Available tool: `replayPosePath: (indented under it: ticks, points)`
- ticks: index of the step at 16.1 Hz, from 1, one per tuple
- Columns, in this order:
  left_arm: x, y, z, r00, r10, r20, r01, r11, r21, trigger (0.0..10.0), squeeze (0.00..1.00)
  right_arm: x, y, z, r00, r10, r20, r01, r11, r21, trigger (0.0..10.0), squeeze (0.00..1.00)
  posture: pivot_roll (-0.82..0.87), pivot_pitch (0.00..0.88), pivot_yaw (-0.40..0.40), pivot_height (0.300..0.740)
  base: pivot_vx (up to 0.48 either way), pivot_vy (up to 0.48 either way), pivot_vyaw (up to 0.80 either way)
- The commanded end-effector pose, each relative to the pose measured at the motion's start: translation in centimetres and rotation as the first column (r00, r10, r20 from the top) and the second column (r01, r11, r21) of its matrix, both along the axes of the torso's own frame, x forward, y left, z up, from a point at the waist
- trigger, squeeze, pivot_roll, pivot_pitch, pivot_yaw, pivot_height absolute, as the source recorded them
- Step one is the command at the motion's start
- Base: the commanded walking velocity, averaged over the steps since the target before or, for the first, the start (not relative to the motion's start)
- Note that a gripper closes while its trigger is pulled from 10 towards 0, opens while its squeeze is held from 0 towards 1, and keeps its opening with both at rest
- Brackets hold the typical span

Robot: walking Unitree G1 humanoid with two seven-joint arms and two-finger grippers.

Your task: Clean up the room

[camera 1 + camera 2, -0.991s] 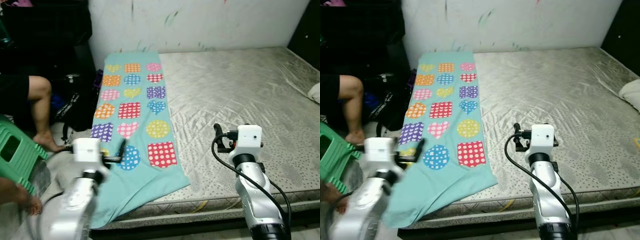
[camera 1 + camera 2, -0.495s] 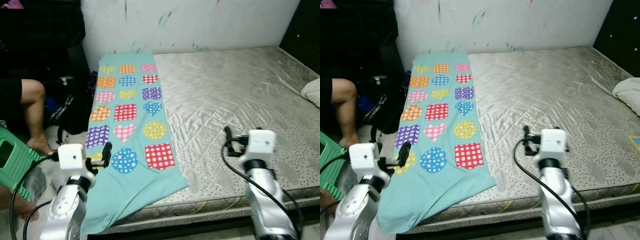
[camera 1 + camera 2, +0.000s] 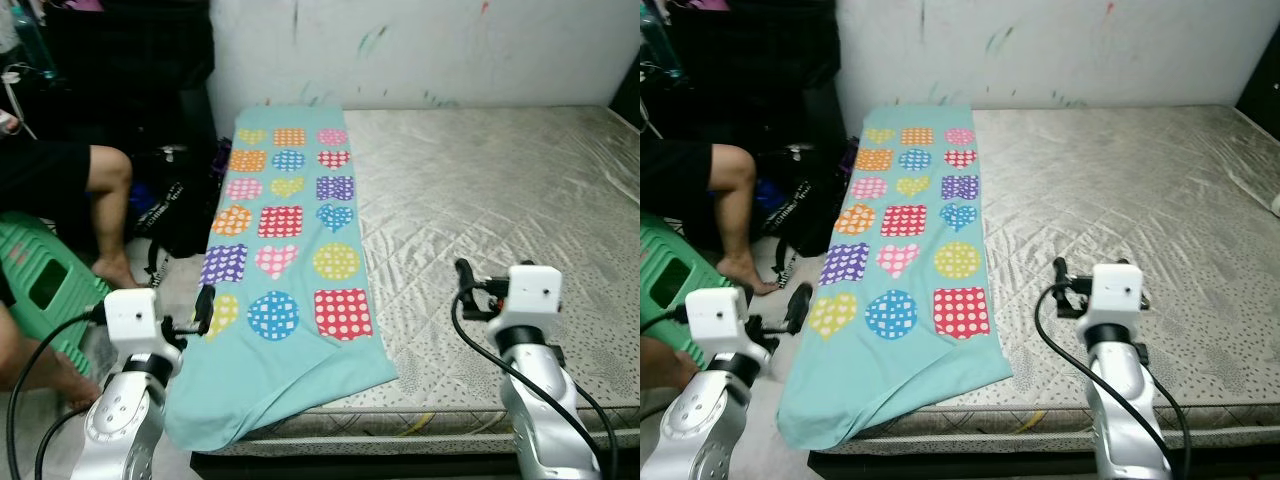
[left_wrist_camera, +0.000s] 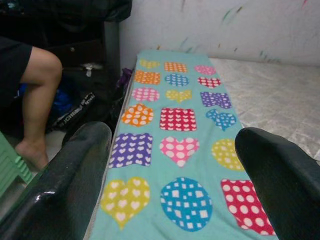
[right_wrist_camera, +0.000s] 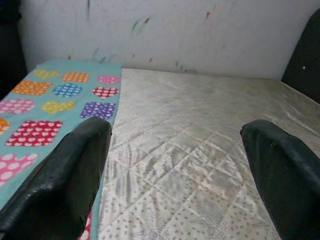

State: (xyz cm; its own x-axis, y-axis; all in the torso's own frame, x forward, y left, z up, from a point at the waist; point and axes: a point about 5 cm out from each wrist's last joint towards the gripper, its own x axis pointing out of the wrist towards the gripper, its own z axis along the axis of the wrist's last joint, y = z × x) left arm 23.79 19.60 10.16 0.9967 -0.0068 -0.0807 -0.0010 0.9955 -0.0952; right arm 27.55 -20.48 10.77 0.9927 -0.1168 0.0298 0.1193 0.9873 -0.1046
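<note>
One bed [image 3: 500, 200] carries one turquoise blanket [image 3: 290, 240] along its left edge, printed with eighteen coloured patches. Beside it are one green stool [image 3: 40, 290], one black bag [image 3: 170, 210] and one seated person [image 3: 90, 190].

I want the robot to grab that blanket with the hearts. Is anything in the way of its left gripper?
Nothing visible is. The left gripper, fingers open, hovers at the near left edge of the blanket, which lies flat on the mattress.
</note>
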Motion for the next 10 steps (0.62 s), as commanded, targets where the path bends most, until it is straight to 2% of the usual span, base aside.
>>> replayPosePath:
  ticks: [1,10]
  points:
    - [0.03,-0.26,-0.1,1.0,-0.008,-0.005,0.008,1.0,0.005,10.0,0.0,0.24,0.2,0.25,1.0,0.006,0.0,-0.006,1.0,0.0,10.0,0.0,-0.12,0.0,0.031,0.74,0.0,0.0,0.0]
    - [0.1,-0.67,-0.11,1.0,-0.007,-0.009,0.007,1.0,0.018,10.0,0.0,0.55,0.21,0.23,1.0,-0.004,-0.017,0.004,1.0,-0.026,10.0,0.0,-0.12,0.0,0.031,0.74,0.0,0.0,0.0]
